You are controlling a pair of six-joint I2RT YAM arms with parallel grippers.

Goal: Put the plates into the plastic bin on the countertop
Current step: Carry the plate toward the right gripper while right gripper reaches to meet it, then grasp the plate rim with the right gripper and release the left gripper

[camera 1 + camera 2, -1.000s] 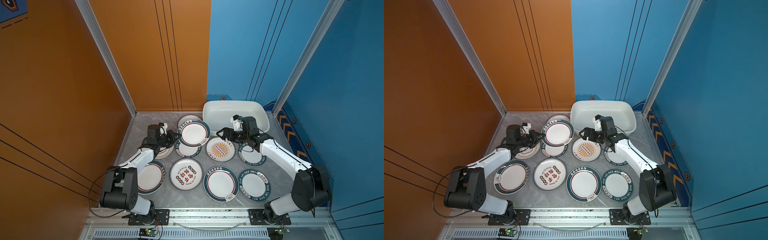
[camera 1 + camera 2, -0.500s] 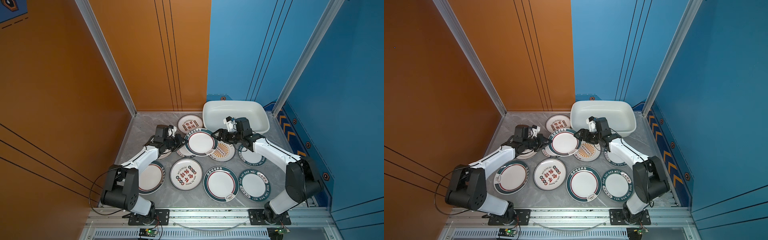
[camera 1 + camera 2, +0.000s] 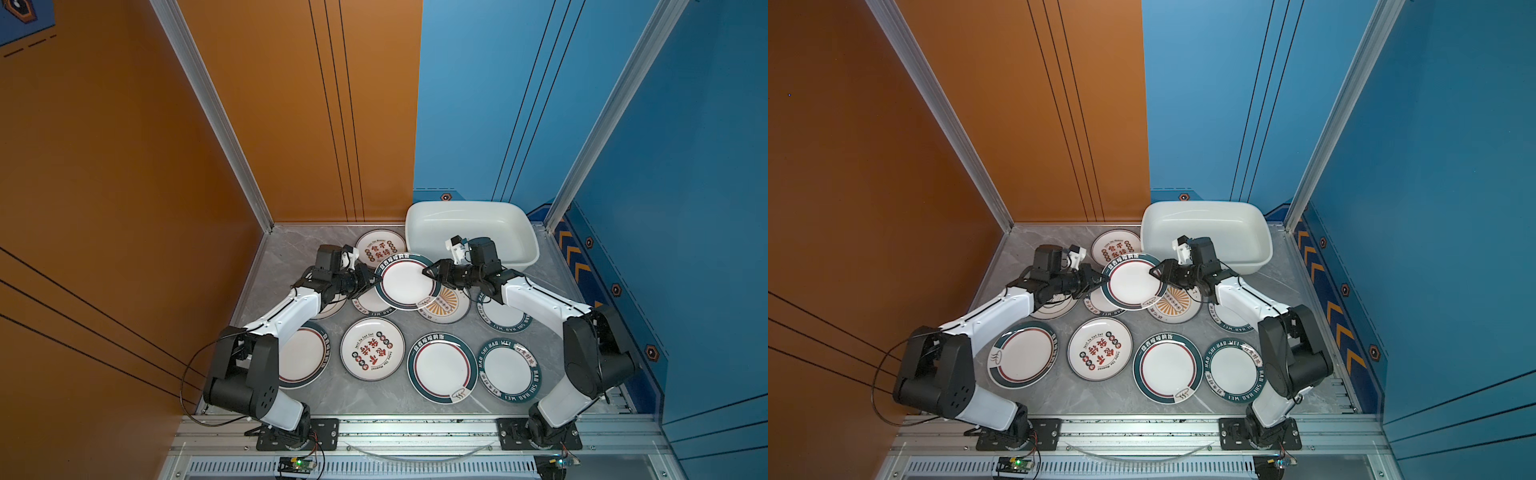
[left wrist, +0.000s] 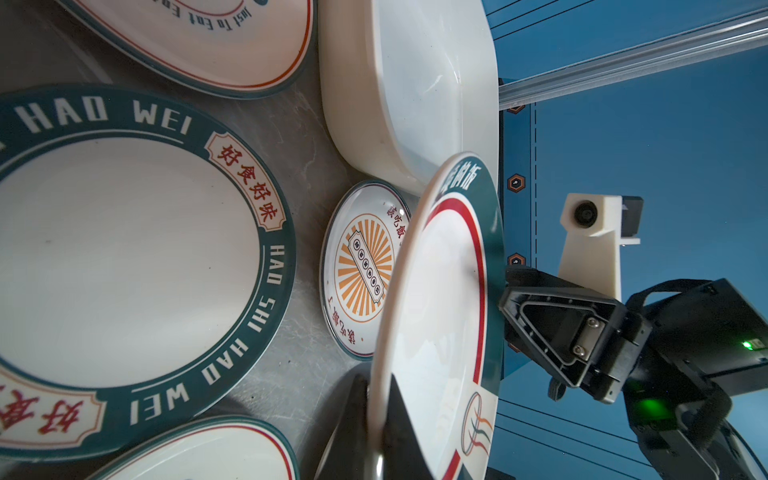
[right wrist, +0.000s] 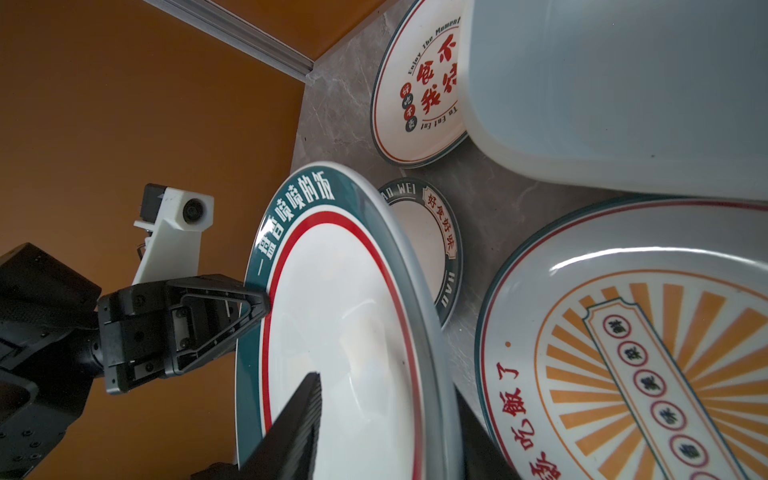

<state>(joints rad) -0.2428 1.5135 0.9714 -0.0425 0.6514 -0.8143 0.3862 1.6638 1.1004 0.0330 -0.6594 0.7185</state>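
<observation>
My left hand (image 3: 373, 279) clamps the raised plate (image 3: 407, 283) by its left rim; my right hand (image 3: 430, 272), grip uncertain, straddles the right rim, nearer the bin (image 3: 490, 226).

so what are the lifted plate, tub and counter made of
The lifted plate looks like glazed ceramic or melamine: glossy, with a printed green rim; can't tell which. The tub: white moulded plastic, shiny, rolled rim. The counter: grey veined stone look, dull sheen, possibly laminate.
</observation>
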